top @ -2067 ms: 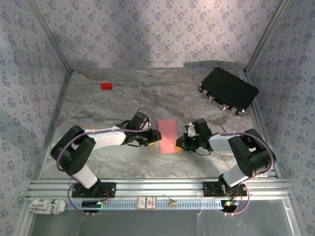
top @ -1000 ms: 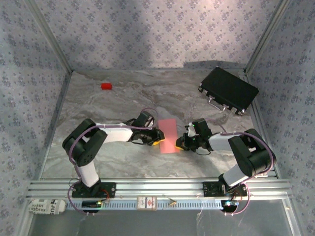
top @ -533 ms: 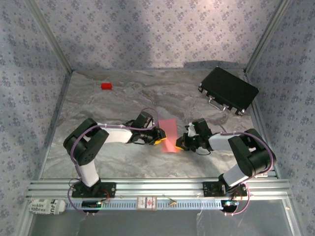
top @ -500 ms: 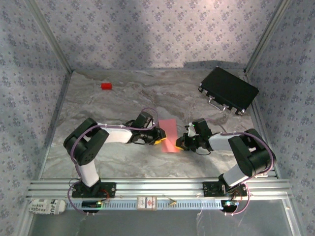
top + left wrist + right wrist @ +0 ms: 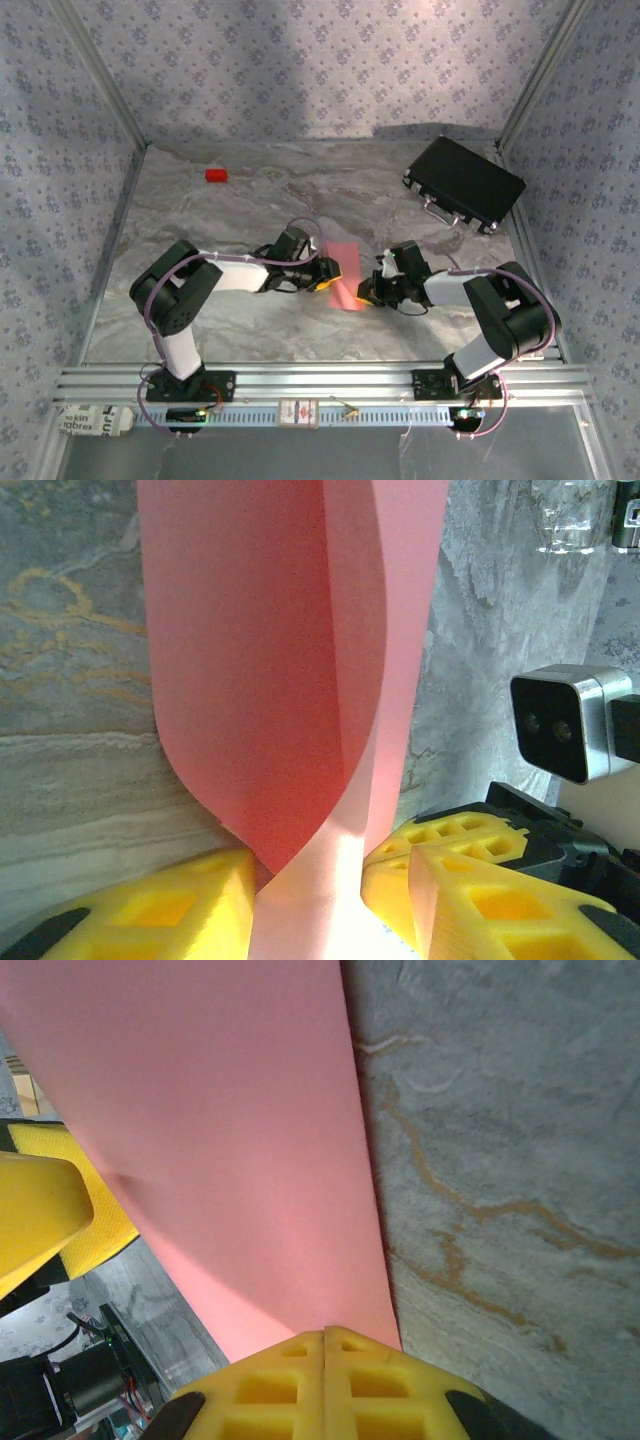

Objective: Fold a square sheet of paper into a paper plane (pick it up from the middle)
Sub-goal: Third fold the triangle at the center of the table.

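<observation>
The square sheet of paper (image 5: 346, 266) is salmon-pink and lies mid-table between both arms. In the left wrist view the sheet (image 5: 250, 660) has its left part lifted and curled over toward the right. That curled strip runs down between the yellow fingers (image 5: 150, 910) of my left gripper (image 5: 325, 880), whose jaws stand apart around it. My left gripper (image 5: 322, 275) is at the sheet's left edge. My right gripper (image 5: 371, 291) is at the sheet's near right corner. Its tips (image 5: 325, 1336) are shut tight together and rest on the edge of the sheet (image 5: 220, 1140).
A black rectangular case (image 5: 463, 183) lies at the back right. A small red block (image 5: 216, 175) sits at the back left. Patterned walls close in the marbled table (image 5: 250, 210). The right arm's wrist camera (image 5: 560, 722) is close to the left fingers.
The left gripper has pushed right into the sheet's left edge, which has risen and curled over, so the sheet looks narrower from above. Its jaws are as wide apart as before. The right arm is still.
</observation>
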`<state>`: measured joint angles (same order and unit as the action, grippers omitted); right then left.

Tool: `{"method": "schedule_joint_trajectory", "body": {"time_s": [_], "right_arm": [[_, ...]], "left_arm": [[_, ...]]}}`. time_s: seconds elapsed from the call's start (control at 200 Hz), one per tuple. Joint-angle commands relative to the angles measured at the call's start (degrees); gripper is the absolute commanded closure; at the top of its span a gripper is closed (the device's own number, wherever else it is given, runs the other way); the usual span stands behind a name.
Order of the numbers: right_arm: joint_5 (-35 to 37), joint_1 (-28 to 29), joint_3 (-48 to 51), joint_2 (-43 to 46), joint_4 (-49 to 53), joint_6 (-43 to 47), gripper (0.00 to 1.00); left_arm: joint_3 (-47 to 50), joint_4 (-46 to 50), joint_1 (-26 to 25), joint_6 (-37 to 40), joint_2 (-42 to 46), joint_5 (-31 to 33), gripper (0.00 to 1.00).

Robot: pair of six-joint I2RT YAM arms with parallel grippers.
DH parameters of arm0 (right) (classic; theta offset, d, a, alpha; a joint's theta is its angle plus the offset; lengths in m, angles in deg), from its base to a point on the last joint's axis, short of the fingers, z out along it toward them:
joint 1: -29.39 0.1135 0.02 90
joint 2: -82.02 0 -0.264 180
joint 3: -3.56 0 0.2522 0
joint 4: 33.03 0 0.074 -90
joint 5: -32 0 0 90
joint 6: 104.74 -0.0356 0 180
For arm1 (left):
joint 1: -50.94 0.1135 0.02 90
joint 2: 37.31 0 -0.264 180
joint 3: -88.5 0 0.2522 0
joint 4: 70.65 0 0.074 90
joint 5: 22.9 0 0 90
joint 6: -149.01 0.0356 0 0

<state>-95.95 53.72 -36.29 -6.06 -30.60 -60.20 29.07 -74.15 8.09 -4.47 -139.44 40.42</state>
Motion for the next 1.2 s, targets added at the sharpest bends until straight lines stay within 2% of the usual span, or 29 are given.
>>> {"method": "schedule_joint_trajectory", "body": {"time_s": [0.0, 0.19, 0.335, 0.53, 0.69, 0.775, 1.024, 1.194], "right_arm": [[5.79, -0.7, 1.09, -1.53, 4.82, 0.66, 0.97], [5.52, -0.68, 0.94, -1.34, 4.84, 0.81, 0.97], [5.62, -0.82, 0.86, -1.11, 5.34, 1.05, 0.97], [5.27, -0.78, 0.86, -0.29, 4.76, 0.58, 0.96], [3.97, -0.7, 0.48, 1.6, 3.99, 0.21, 0.94], [3.36, -0.7, 0.16, 3.4, 3.74, 0.02, 0.93], [6.31, -0.02, -0.18, 12.01, 6.84, 2.2, 0.85], [9.88, 1.07, -0.62, 17.01, 10.67, 5.01, 0.71]], "left_arm": [[-0.14, -2.44, 0.65, 1.75, -0.7, -1.06, 0.55], [-1.2, -0.87, 0.65, 4.36, -1.25, 0.04, 0.54], [-1.98, -0.08, 0.61, 4.05, -1.93, -0.88, 0.58], [-0.47, 0.97, 0.6, 2.45, -1.63, -0.67, 0.7], [0.63, 0.65, 0.61, 1.87, -1.34, -0.72, 0.87], [0.68, 1.04, 0.65, 1.87, -0.94, -1.04, 0.9], [1.4, 5.05, 0.67, 2.93, 2.59, -0.04, 0.94], [2.55, 5.49, 0.85, 2.82, 3.93, -0.22, 0.94]]}}
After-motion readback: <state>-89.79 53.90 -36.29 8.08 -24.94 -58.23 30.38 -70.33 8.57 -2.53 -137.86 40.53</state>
